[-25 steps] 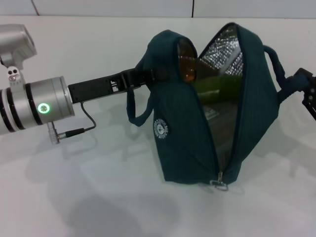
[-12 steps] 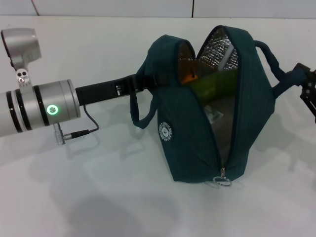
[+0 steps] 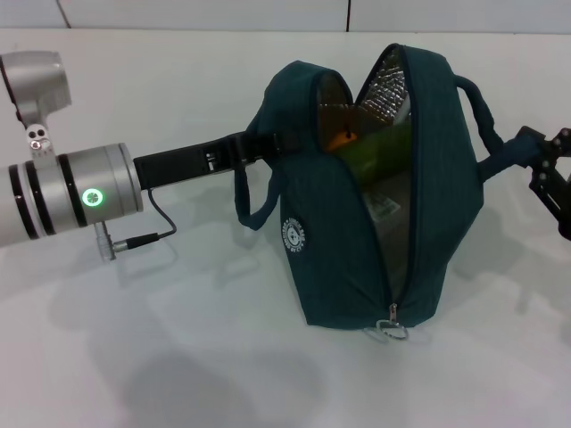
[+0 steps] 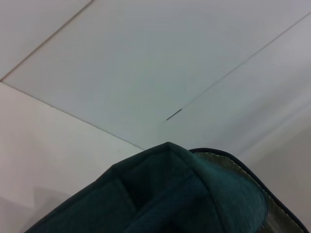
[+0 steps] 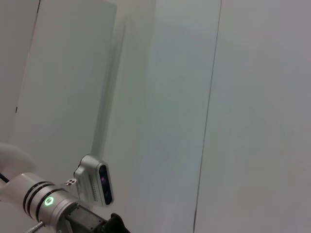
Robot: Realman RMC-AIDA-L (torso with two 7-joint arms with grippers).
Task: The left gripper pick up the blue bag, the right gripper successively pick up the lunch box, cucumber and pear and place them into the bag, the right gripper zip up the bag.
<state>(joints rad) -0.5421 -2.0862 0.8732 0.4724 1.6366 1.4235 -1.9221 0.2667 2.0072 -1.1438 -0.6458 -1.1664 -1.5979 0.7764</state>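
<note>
Now the dark teal fabric bag (image 3: 379,192) on the white counter (image 3: 178,357) has swung back w/ its mouth gaping, orange pear (image 3: 342,138) & green cucumber (image 3: 379,152) inside, left claw (image 3: 268,143) clenched on its near handle, right claw (image 3: 544,169) beside the far handle, grip can't tell, so zipping's next.

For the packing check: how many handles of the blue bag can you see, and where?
2. One handle hangs beside the left gripper; the other handle is on the blue bag side facing the right gripper.
</note>
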